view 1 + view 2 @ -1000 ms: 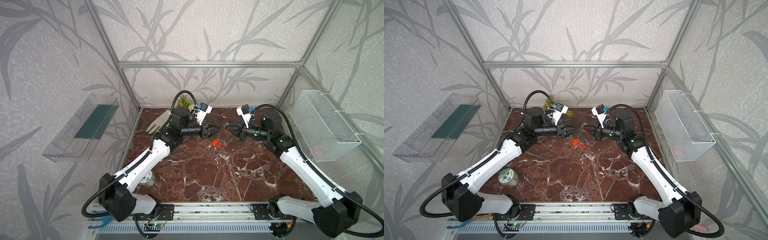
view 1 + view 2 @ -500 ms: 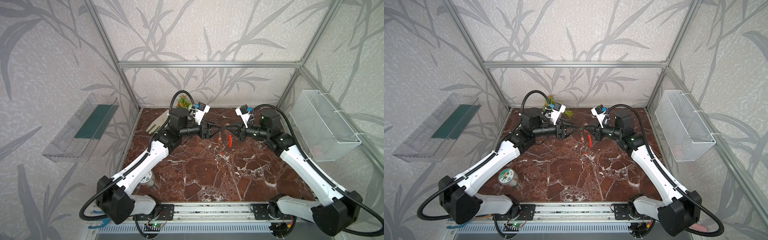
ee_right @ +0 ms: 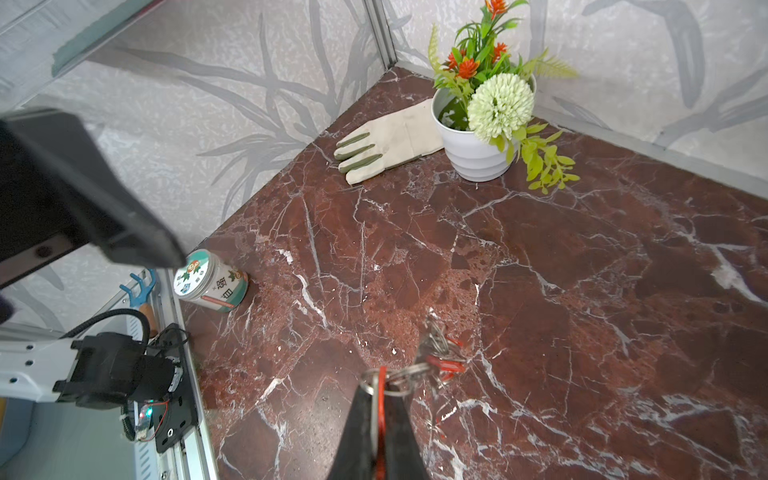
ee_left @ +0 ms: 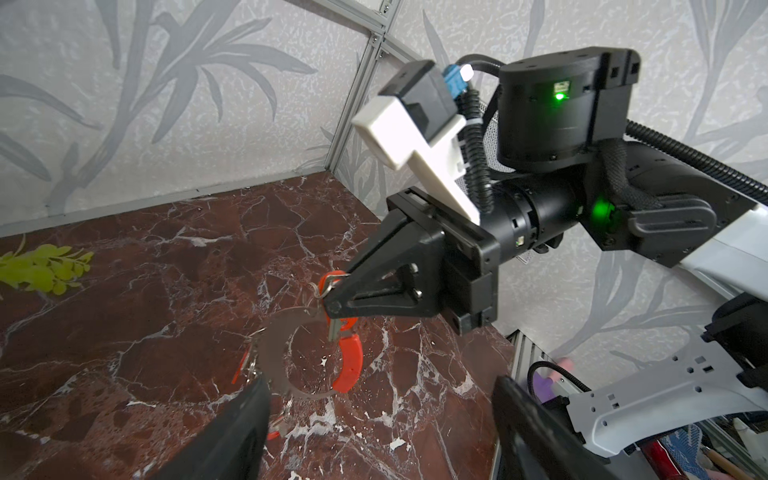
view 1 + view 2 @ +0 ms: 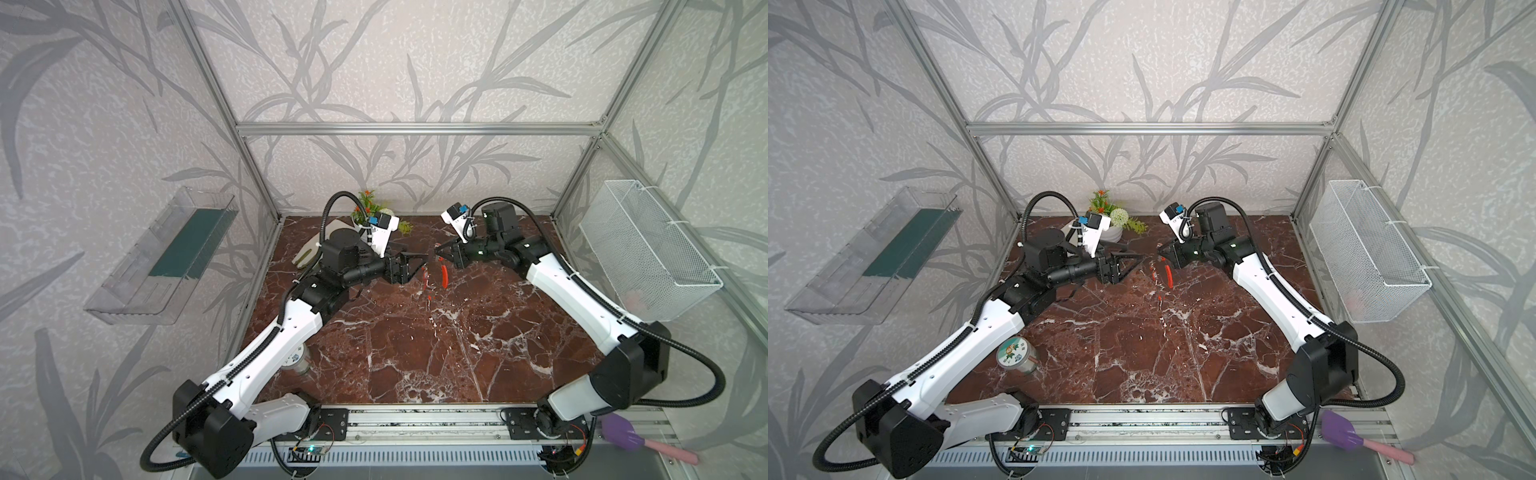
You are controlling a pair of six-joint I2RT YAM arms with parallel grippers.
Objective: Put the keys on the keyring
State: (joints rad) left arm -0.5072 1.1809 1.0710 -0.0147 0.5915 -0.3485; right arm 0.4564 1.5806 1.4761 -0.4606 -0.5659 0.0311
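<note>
Left wrist view: the right gripper [image 4: 332,305] is clamped shut on the keyring [image 4: 272,353], which hangs above the marble table [image 4: 124,311] with the keys [image 4: 243,368] dangling from it. The left gripper [image 4: 379,384] gapes wide, empty, just beside the keyring.

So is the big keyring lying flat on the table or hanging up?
Hanging up. The shut right gripper pinches the keyring at its top, so the hoop hangs below it with keys dangling.
</note>
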